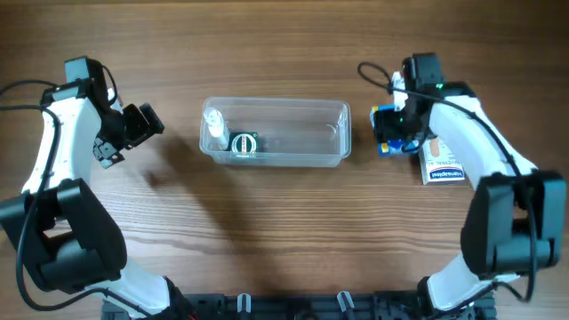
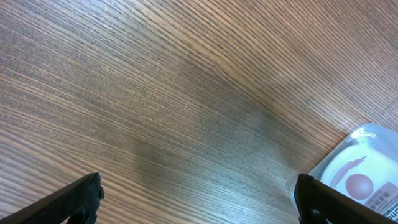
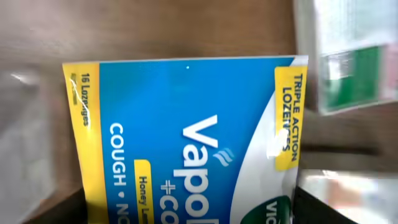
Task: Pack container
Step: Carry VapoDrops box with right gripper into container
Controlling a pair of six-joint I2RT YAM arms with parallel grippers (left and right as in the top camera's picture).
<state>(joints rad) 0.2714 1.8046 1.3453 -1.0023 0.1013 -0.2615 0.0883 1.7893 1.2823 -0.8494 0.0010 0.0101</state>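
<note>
The clear plastic container (image 1: 276, 104) stands mid-table. Inside it, at its left end, are a small clear bottle (image 1: 214, 124) and a round dark-rimmed item (image 1: 244, 143). My right gripper (image 1: 396, 132) is just right of the container, shut on a blue and yellow lozenge bag (image 1: 388, 147). In the right wrist view the bag (image 3: 186, 124) fills the space between the fingers (image 3: 186, 208). My left gripper (image 1: 149, 124) is open and empty, left of the container. Its wrist view shows the jaws (image 2: 199, 199) over bare wood, with the container's corner (image 2: 357, 134) at the lower right.
A white box (image 1: 442, 163) with a picture on it lies right of the lozenge bag, partly under my right arm. A white and green box (image 3: 348, 68) shows blurred in the right wrist view beyond the bag.
</note>
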